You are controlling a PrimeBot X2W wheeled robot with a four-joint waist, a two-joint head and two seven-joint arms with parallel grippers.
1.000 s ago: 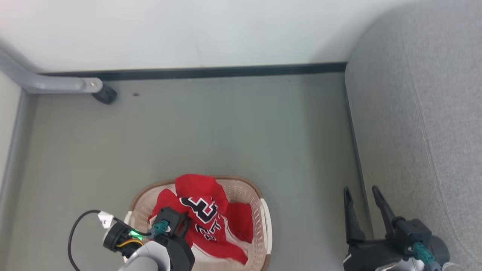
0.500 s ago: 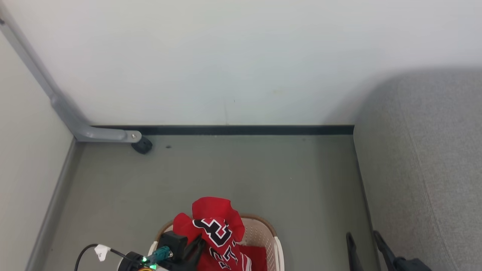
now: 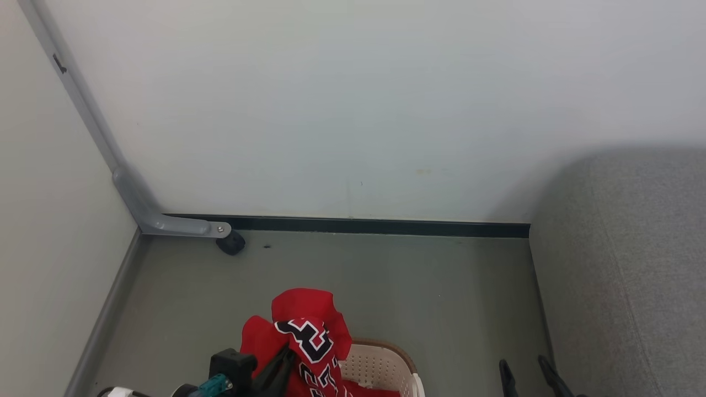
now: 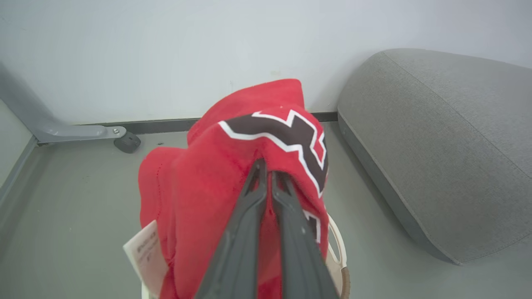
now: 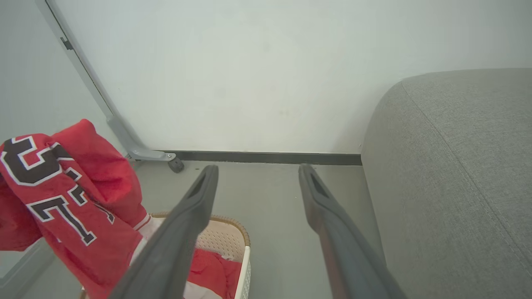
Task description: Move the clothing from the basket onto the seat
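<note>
Lifted since a second ago, one lettered piece of the clothing (image 3: pixel 309 331) hangs above the basket (image 3: pixel 386 364), pinched in the closed left gripper (image 4: pixel 268 168), more red still inside, right gripper (image 5: pixel 257 167) wide and empty, seat (image 3: pixel 623 264) next, likely.

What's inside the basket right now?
Red clothing with white trim lies in the basket. The lifted garment, shut in the left gripper, covers the rest of its inside.

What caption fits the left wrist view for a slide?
Left gripper shut on clothing held above the basket; seat to the right.
</note>
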